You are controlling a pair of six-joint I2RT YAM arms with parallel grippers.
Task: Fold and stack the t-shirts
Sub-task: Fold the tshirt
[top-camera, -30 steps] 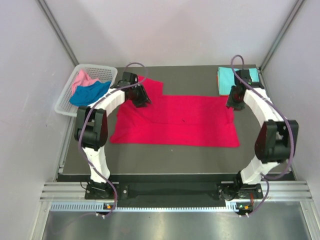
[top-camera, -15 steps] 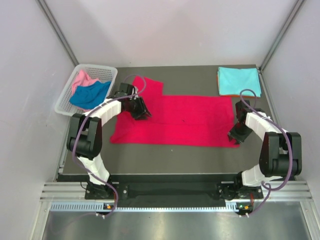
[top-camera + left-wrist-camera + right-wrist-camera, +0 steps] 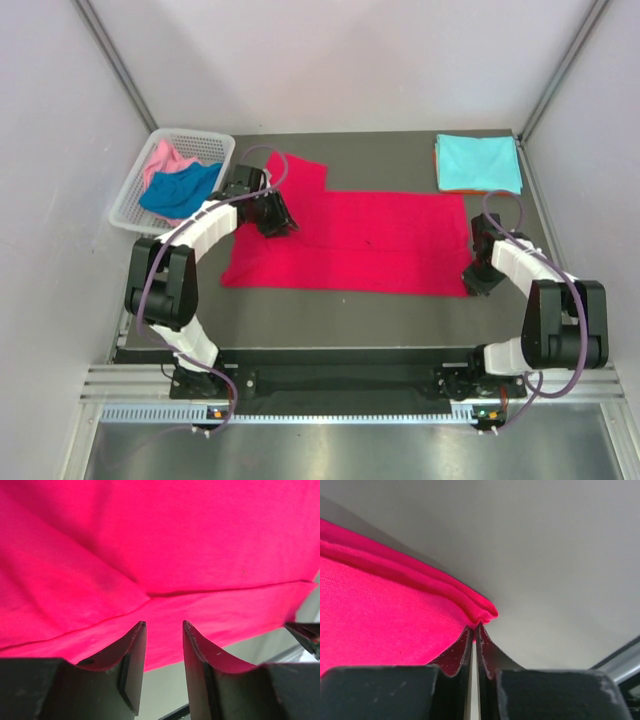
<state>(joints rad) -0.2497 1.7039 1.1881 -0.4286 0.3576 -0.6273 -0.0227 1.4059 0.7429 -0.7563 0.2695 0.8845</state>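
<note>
The right gripper [image 3: 475, 626] pinches the red t-shirt [image 3: 370, 240] at its 4 o'clock corner, and the left gripper [image 3: 164, 625] hangs open at 10 o'clock.

I find no legible text, label, brand, number or sign anywhere (all three views checked).

Dark table [image 3: 380, 310] carries spread crimson shirt [image 3: 370, 245], folded turquoise shirt [image 3: 477, 163] and white basket [image 3: 190, 133]
</note>
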